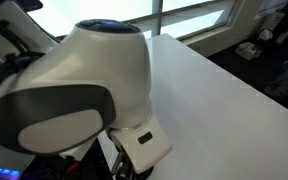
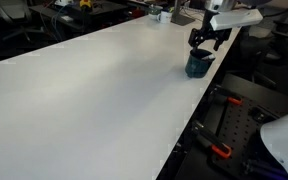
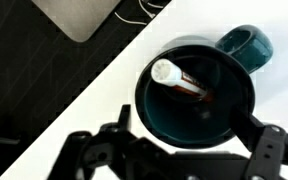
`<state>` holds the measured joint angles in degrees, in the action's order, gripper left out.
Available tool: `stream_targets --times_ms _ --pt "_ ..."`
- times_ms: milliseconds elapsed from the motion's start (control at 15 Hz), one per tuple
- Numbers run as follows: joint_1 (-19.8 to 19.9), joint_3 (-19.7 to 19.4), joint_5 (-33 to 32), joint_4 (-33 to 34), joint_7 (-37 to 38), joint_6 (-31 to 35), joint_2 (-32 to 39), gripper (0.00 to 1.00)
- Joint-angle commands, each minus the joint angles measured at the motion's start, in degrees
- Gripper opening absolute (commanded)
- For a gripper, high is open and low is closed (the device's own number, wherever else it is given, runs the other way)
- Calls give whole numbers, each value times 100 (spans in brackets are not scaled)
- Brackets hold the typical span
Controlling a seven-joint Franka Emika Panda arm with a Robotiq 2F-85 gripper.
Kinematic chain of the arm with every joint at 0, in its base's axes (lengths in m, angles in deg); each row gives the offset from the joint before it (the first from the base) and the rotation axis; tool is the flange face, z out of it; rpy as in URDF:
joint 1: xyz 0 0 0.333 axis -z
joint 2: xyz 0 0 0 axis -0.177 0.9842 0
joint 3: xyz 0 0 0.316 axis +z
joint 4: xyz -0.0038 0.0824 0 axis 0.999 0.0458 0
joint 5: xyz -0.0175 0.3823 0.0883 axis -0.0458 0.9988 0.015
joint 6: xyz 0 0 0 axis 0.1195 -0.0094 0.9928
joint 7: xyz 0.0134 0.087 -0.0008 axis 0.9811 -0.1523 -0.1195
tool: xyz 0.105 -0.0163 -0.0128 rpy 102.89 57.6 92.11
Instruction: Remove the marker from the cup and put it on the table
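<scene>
The cup (image 3: 174, 118) is a dark teal mug with a handle, seen from straight above in the wrist view. The marker (image 3: 183, 82) leans inside it, a dark reddish stick with a white round end up at the rim. My gripper (image 3: 189, 132) is open, with its black fingers to either side of the cup's near rim and nothing held. In an exterior view the cup (image 2: 198, 65) stands near the edge of the white table (image 2: 94, 100), with the gripper (image 2: 206, 42) just above it. In an exterior view the table (image 1: 219, 95) shows, but the robot's body hides the cup.
The table edge runs close beside the cup, with dark floor and a grey pad (image 3: 79, 15) beyond it. Black clamps and gear (image 2: 229, 125) sit below the table edge. The robot's white body (image 1: 74, 85) fills much of an exterior view.
</scene>
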<state>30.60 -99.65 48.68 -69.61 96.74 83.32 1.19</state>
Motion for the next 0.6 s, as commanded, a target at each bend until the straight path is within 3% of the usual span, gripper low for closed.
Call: stream_targets --times_ms 0,133,200,267,533 --pt "-199 22 618 -74 -586 -556 -424 100" --pt "-225 56 874 -73 -821 -806 -537 100" --pt "-218 71 942 -68 -882 -916 -581 82" --pt "-207 80 991 -65 -936 -1018 -611 72" --pt "-130 80 990 -61 -988 -1275 -676 57"
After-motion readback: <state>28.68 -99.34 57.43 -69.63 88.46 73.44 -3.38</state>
